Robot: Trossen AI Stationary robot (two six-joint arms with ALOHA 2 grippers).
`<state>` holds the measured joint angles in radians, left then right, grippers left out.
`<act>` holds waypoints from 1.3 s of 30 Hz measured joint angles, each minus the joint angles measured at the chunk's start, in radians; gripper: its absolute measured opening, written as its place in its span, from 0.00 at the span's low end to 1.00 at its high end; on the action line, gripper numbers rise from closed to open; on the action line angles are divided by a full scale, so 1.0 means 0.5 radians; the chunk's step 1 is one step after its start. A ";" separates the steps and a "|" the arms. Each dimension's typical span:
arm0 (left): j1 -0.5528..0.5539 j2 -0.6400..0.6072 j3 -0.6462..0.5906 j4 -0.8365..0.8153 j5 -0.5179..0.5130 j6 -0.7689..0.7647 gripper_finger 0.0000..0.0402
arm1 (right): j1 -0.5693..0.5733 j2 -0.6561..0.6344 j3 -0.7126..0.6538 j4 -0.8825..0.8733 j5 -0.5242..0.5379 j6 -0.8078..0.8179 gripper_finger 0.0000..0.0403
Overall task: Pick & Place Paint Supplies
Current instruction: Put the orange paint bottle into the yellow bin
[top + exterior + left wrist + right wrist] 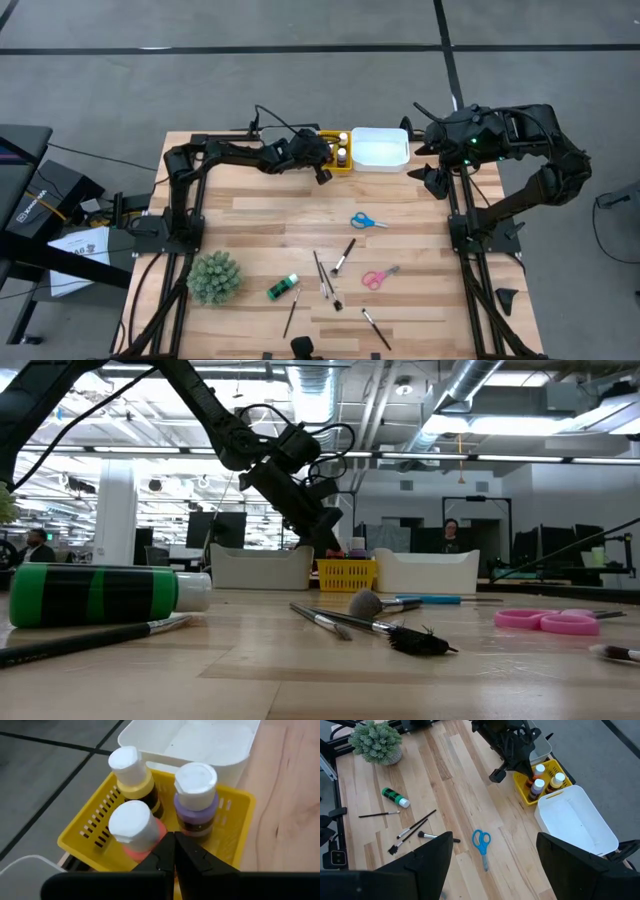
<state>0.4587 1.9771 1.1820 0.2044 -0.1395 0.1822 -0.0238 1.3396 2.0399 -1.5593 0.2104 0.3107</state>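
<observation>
My left gripper (322, 174) is shut and hovers over the yellow tray (341, 168) at the table's far edge, pointing down at a slant. Three bottles stand upright in the tray: orange (136, 831), yellow (131, 774) and purple (195, 795). My right gripper (495, 865) is open and raised at the far right, holding nothing. On the table lie a green bottle (282, 288) on its side, blue scissors (368, 221), pink scissors (380, 277) and several thin brushes (324, 276).
A white tray (380, 148) stands right of the yellow one, and a pale grey tray (260, 567) left of it, under the left arm. A spiky green plant ball (215, 277) sits near the front left. Bare wood lies between the trays and the scissors.
</observation>
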 joint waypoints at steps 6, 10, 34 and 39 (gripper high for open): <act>-0.004 0.006 0.000 -0.006 0.023 -0.006 0.00 | -0.002 0.000 0.000 0.000 0.000 -0.008 0.70; -0.006 0.006 0.000 -0.015 0.030 -0.007 0.00 | -0.002 0.000 0.000 0.001 0.000 -0.008 0.70; -0.004 0.057 0.006 0.045 0.051 -0.035 0.00 | -0.011 -0.001 0.000 0.001 0.000 -0.014 0.70; -0.002 0.062 0.002 0.027 0.027 -0.063 0.00 | -0.009 -0.001 0.000 0.000 0.000 0.005 0.70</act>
<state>0.4576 2.0079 1.1831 0.2177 -0.1261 0.1509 -0.0284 1.3392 2.0399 -1.5593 0.2104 0.3134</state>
